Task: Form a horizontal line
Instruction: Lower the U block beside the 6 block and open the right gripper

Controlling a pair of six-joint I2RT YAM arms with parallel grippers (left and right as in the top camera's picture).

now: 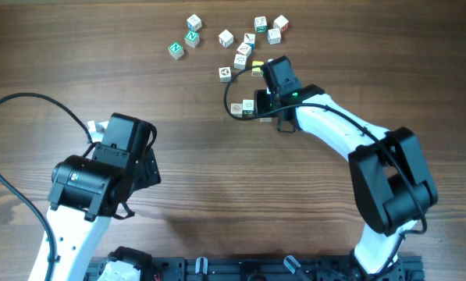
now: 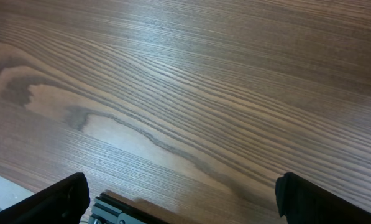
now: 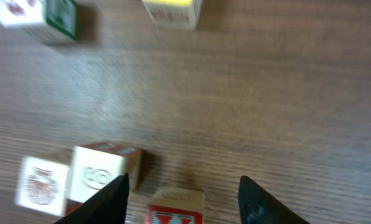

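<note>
Two white cubes sit touching side by side: one with a brownish picture [image 3: 42, 183] [image 1: 237, 108] and one with green markings [image 3: 99, 176] [image 1: 249, 107]. A third cube with a red face [image 3: 176, 209] lies just right of them, set slightly nearer the camera, with a small gap. My right gripper [image 3: 185, 208] [image 1: 272, 119] is open and straddles the red-faced cube without gripping it; in the overhead view this cube is hidden under the gripper. My left gripper [image 2: 188, 205] is open and empty over bare wood.
A yellow cube [image 3: 171, 11] [image 1: 257, 70] and another white cube [image 3: 39, 18] lie beyond the row. Several loose cubes, including green "N" ones [image 1: 176, 49], are scattered at the table's far side. The left arm [image 1: 100, 176] stands front left.
</note>
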